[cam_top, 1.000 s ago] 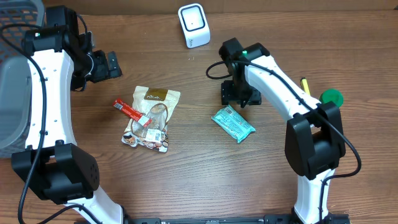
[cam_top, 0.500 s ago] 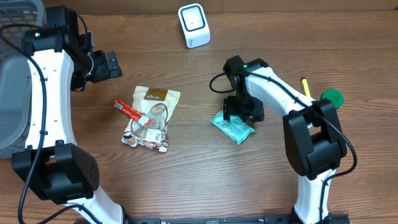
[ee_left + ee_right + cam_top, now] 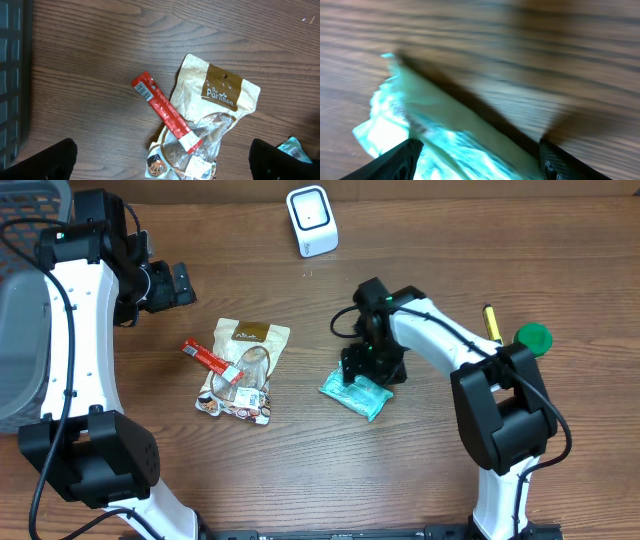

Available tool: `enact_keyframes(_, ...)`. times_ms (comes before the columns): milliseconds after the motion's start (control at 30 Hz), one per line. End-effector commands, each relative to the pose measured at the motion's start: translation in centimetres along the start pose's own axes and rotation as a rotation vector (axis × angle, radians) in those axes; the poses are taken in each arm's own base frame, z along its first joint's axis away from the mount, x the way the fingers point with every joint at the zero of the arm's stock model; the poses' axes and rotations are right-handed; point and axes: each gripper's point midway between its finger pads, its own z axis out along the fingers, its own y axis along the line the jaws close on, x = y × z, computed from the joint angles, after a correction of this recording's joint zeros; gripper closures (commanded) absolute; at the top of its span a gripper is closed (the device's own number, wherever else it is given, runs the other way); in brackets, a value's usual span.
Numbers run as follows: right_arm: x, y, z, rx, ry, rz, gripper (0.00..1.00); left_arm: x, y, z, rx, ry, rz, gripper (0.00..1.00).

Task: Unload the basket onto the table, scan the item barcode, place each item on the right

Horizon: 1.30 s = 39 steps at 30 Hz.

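Observation:
A teal snack packet point(image 3: 355, 393) lies on the wooden table right of centre, with my right gripper point(image 3: 370, 370) down over its far end. In the right wrist view the packet point(image 3: 445, 145) fills the gap in my right gripper point(image 3: 477, 160), whose jaws stand wide on either side of it; one packet edge looks raised off the wood. The white barcode scanner point(image 3: 312, 220) stands at the back centre. My left gripper point(image 3: 180, 283) hovers open at the back left, well above a red stick packet point(image 3: 165, 112) and a brown pouch point(image 3: 220, 100).
The red stick point(image 3: 210, 360) lies across the brown pouch point(image 3: 245, 370) left of centre. A grey basket point(image 3: 20, 330) sits at the left edge. A green lid point(image 3: 533, 336) and a yellow pen point(image 3: 490, 320) lie at the right.
My right gripper came forward and down onto the teal packet, then slid left, and the packet shifted left with it. The left arm has not moved.

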Motion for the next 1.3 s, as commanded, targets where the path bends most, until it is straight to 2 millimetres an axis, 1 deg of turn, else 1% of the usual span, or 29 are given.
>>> enact_keyframes(0,1.2,2.6,1.6,-0.047,0.036,-0.093,0.21,0.1,-0.4,-0.1,0.009,-0.002,0.018,0.0)
enact_keyframes(200,0.9,6.4,2.5,-0.073,-0.03,-0.155,0.22,0.1,-0.4,-0.1,0.009,-0.002,0.018,0.0)
enact_keyframes(267,0.5,7.7,2.6,-0.088,-0.064,-0.188,0.26,0.1,-0.4,-0.1,0.009,-0.002,0.018,0.0)
enact_keyframes(367,-0.6,8.7,1.7,-0.084,-0.111,-0.21,0.32,0.1,-0.4,-0.1,0.009,-0.002,0.018,0.0)
enact_keyframes(433,-1.2,9.2,0.4,-0.078,-0.13,-0.217,0.32,0.1,-0.4,-0.1,0.009,-0.002,0.018,0.0)
enact_keyframes(467,-1.5,9.1,-0.3,-0.065,-0.135,-0.216,0.32,0.1,-0.4,-0.1,0.009,-0.002,0.018,0.0)
enact_keyframes(567,-1.8,8.1,-2.3,0.021,-0.142,-0.196,0.31,0.1,-0.4,-0.1,0.009,-0.002,0.018,0.0)
enact_keyframes(667,-0.8,7.1,-3.1,0.081,-0.1,-0.193,0.27,0.1,-0.4,-0.1,0.009,-0.002,0.018,0.0)
enact_keyframes(800,1.7,5.8,-2.8,0.126,0.004,-0.189,0.26,0.1,-0.4,-0.1,0.009,-0.002,0.018,0.01)
enact_keyframes(1000,4.7,3.8,-2.1,0.177,0.134,-0.22,0.25,0.1,-0.4,-0.1,0.009,-0.002,0.018,0.0)
enact_keyframes(1133,5.6,3.3,-1.6,0.187,0.17,-0.254,0.25,0.1,-0.4,-0.1,0.009,-0.002,0.018,0.0)
enact_keyframes(1267,6.4,2.8,-1.0,0.198,0.2,-0.253,0.26,0.1,-0.4,-0.1,0.009,-0.002,0.018,0.0)
